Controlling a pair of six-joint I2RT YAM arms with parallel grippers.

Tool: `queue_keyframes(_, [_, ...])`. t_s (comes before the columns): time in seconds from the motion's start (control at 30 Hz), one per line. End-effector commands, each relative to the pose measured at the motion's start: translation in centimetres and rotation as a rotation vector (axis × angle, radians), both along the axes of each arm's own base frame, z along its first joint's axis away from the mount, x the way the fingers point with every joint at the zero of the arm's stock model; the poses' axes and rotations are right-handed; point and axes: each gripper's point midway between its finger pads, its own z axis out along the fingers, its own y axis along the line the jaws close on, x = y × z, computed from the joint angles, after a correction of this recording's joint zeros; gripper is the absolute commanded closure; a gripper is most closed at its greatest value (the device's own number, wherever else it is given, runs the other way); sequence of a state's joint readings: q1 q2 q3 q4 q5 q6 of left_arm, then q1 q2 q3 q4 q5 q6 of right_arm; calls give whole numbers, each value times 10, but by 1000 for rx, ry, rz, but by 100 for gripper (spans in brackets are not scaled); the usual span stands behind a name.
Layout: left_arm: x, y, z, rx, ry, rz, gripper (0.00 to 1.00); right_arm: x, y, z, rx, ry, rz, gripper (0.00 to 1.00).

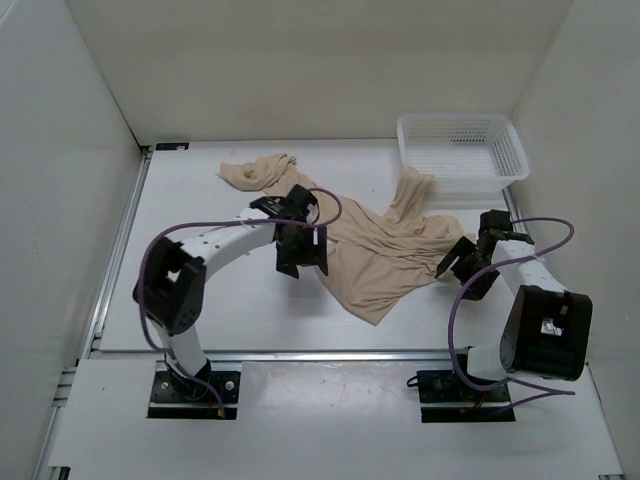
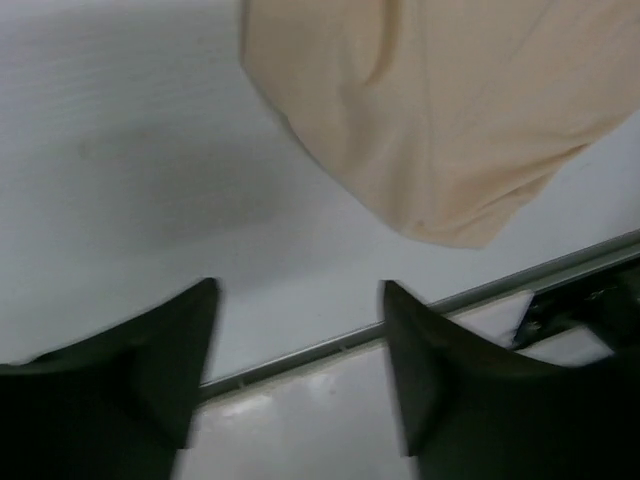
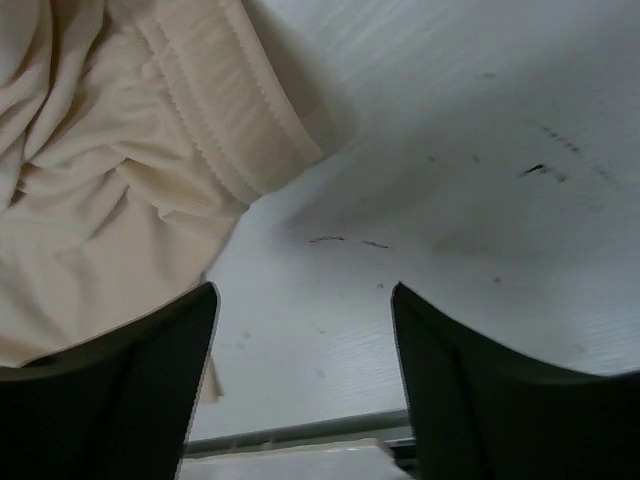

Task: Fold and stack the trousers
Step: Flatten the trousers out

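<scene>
**Top view.** The trousers [image 1: 385,250] lie crumpled across the middle of the table [image 1: 200,300]. 1 leg trails to the far left, and the other bunches up toward the white mesh basket [image 1: 460,150] at the far right. They lie wholly outside the basket, with the nearer leg stopping just short of its front-left corner. The left gripper [image 1: 302,266] hangs at the cloth's left edge and the right gripper [image 1: 462,275] at its right edge. From this height the gap between each pair of fingers is hard to read.

**Left wrist.** The 2 dark left fingers [image 2: 150,380] stand well apart, with only bare table between them. A rounded fold of the trousers lies ahead and to the right, clear of both fingers. A metal rail [image 2: 560,265] crosses the lower right.

**Right wrist.** The right fingers [image 3: 500,390] also stand apart and grip nothing. The trousers fill the left of this view, and their ribbed waistband [image 3: 220,110] ends just ahead of the gap. Cloth runs down behind the left-hand finger (whether it touches I cannot tell). Only this view shows the waistband's ribbing and the small dark scuffs [image 3: 545,170] on the table.
</scene>
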State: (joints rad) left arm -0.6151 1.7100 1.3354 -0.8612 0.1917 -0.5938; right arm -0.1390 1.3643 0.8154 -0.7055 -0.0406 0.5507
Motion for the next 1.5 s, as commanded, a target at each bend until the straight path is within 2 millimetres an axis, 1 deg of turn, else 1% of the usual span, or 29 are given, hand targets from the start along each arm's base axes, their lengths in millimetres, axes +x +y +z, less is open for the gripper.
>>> queue_keyframes(0.0, [-7,-24,-21,4,35,44,9,38,9,9,71,-149,11,16])
queue_keyframes(0.13, [-17,-46,-50,21,90,28,0,55,6,-3,72,-143,11,12])
queue_keyframes(0.17, [-15,-59,-46,4,78,19,0,54,9,-13,91,-115,14,12])
queue_keyframes(0.27, [-11,-80,-52,-5,73,-1,0,69,7,-22,94,-114,4,23])
queue_keyframes(0.3, [-9,-82,-61,7,85,-1,2,78,4,-20,83,-130,2,36])
queue_keyframes(0.37, [-6,-94,-59,-5,78,-5,9,81,2,-26,72,-114,-3,50])
queue_keyframes(0.4, [-8,-97,-64,3,85,-14,27,85,1,-23,71,-124,-2,57])
queue_keyframes(0.43, [-6,-99,-65,2,84,-14,42,91,0,-20,69,-135,-2,75])
queue_keyframes(0.5, [4,-99,-59,-4,55,-21,89,97,3,-3,88,-168,8,95])
queue_keyframes(0.57, [22,-88,-39,-25,-1,12,90,103,4,23,87,-220,23,100])
queue_keyframes(0.6, [28,-78,-31,-19,-24,29,90,106,3,49,76,-290,27,100])
queue_keyframes(0.63, [37,-69,-1,-51,-83,57,90,109,6,71,71,-326,38,100])
queue_keyframes(0.67, [43,-56,12,-50,-115,77,90,109,6,89,62,-362,49,100])
queue_keyframes(0.7, [57,-29,26,-32,-146,129,90,109,6,116,52,-423,52,100])
queue_keyframes(0.73, [61,-13,60,-65,-214,158,90,111,8,148,53,-477,74,100])
queue_keyframes(0.8, [77,26,102,-76,-315,247,90,106,17,194,46,-579,116,100])
queue_keyframes(0.9, [72,83,184,-105,-510,346,90,98,28,266,33,-734,177,100])
queue_keyframes(0.93, [65,97,233,-152,-623,370,90,96,34,281,41,-761,195,100])
queue_keyframes(0.97, [56,110,250,-144,-647,389,90,89,37,315,34,-831,216,100])
queue_keyframes(1.0, [51,123,273,-137,-704,409,90,86,40,328,35,-854,227,100])
queue_keyframes(1.03, [41,129,321,-190,-803,428,90,78,41,344,28,-893,230,100])
queue_keyframes(1.1, [27,133,360,-243,-870,427,90,64,35,379,-17,-991,200,100])
queue_keyframes(1.13, [14,123,391,-326,-931,383,90,59,34,388,-30,-1016,193,100])
queue_keyframes(1.2, [14,106,407,-388,-954,329,90,50,35,406,-39,-1069,195,100])
queue_keyframes(1.27, [20,86,415,-433,-954,276,90,50,32,404,-44,-1058,172,100])
queue_keyframes(1.37, [67,55,384,-384,-881,248,90,71,26,372,-44,-966,144,100])
queue_keyframes(1.4, [96,41,359,-347,-825,244,90,82,22,356,-47,-932,124,100])
queue_keyframes(1.43, [109,34,348,-326,-812,233,90,90,20,346,-54,-906,115,100])
queue_keyframes(1.47, [122,30,348,-326,-821,204,82,105,17,326,-57,-854,106,100])
